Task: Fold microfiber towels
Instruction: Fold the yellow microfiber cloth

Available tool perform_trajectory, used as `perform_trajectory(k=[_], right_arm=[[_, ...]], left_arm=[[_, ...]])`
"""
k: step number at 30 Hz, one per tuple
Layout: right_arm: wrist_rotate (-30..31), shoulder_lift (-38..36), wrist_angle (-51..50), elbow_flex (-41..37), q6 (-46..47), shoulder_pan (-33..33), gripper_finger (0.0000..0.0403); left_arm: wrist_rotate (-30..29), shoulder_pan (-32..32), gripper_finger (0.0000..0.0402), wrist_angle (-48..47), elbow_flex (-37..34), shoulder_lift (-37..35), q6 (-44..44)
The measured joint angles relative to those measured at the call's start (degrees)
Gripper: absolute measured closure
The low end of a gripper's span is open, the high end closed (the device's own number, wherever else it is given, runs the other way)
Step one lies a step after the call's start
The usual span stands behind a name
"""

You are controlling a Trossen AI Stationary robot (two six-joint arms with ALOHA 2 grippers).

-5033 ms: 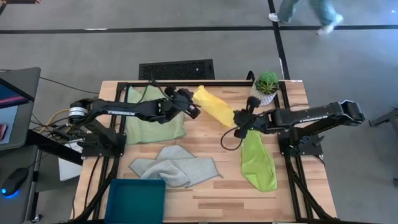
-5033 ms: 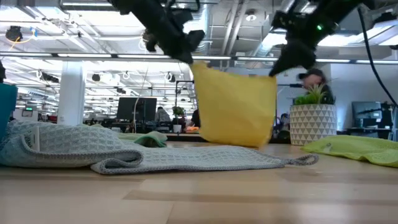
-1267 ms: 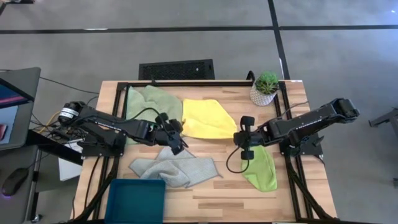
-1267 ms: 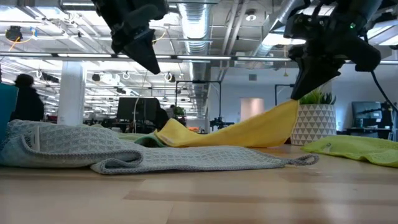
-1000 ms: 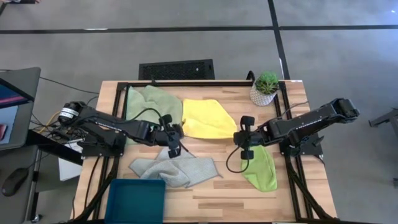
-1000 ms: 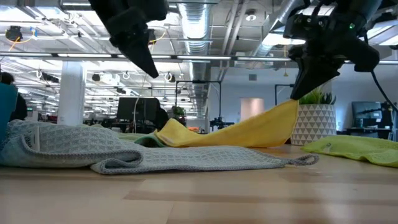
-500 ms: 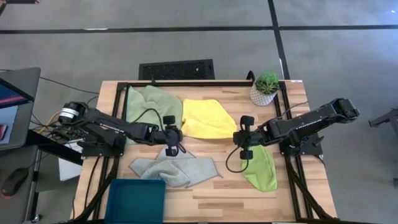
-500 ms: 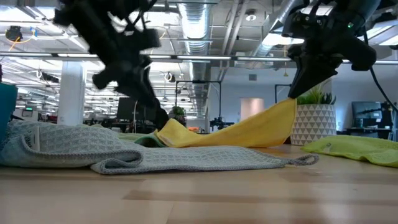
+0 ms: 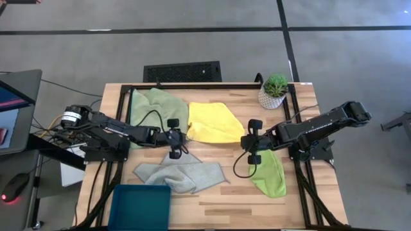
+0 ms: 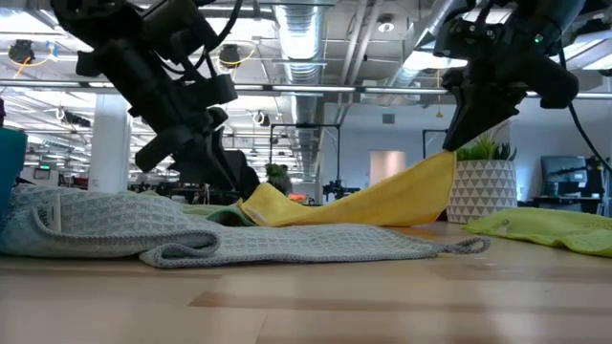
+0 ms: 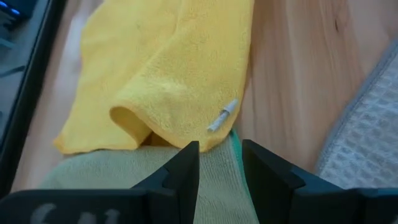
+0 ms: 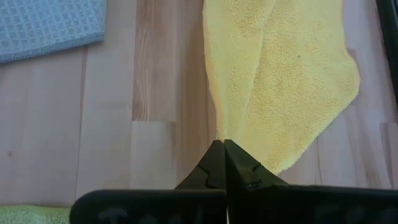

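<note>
A bright yellow towel (image 9: pixel 212 122) lies at the table's far middle, and its left part overlaps a sage green towel (image 9: pixel 154 109). My right gripper (image 9: pixel 244 142) is shut on the yellow towel's near right corner and holds it above the table. My left gripper (image 11: pixel 221 163) is open and low. It points at the yellow towel's near left corner (image 11: pixel 208 134), with the sage towel's edge (image 11: pixel 217 180) between its fingers. A pale grey-green towel (image 9: pixel 180 173) lies crumpled near the front. A lime green towel (image 9: pixel 267 170) lies at the right. My left gripper stands just short of the yellow corner. I cannot tell whether its fingers touch the sage towel under them. My right gripper pinches the yellow towel's near right corner (image 12: pixel 235 134) between its two shut fingers, coming from above. The corner (image 10: pixel 442 164) is raised. From it the cloth slopes down to the table, where the rest lies.
A potted plant (image 9: pixel 275 90) stands at the far right. A teal bin (image 9: pixel 140 204) sits at the near left edge. There is bare wood (image 9: pixel 225 202) along the front middle.
My left gripper has come down from well above the table and moved toward the near edge. It now points low at the yellow towel's near left corner. My right gripper and the raised yellow corner have moved and come down a little.
</note>
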Motion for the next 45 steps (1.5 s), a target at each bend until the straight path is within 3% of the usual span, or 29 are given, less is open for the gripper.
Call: perform_trajectory(k=[11, 22, 32, 45], right_arm=[[0.00, 0.00, 0.02, 0.00, -0.01, -0.01, 0.0397], [0.00, 0.00, 0.04, 0.04, 0.39, -0.01, 0.0397], [0.00, 0.00, 0.04, 0.04, 0.58, -0.01, 0.0397], [0.00, 0.00, 0.02, 0.04, 0.58, -0.01, 0.0397]], left_arm=[[2.75, 2.08, 0.0287, 4.25, -0.28, 1.14, 1.85], [0.20, 2.10, 0.0287, 7.59, 0.00, 7.45, 7.15], [-1.03, 2.90, 0.0288, 6.67, -0.02, 7.56, 7.39], [-0.03, 4.62, 0.0397, 6.88, -0.02, 7.56, 6.70]])
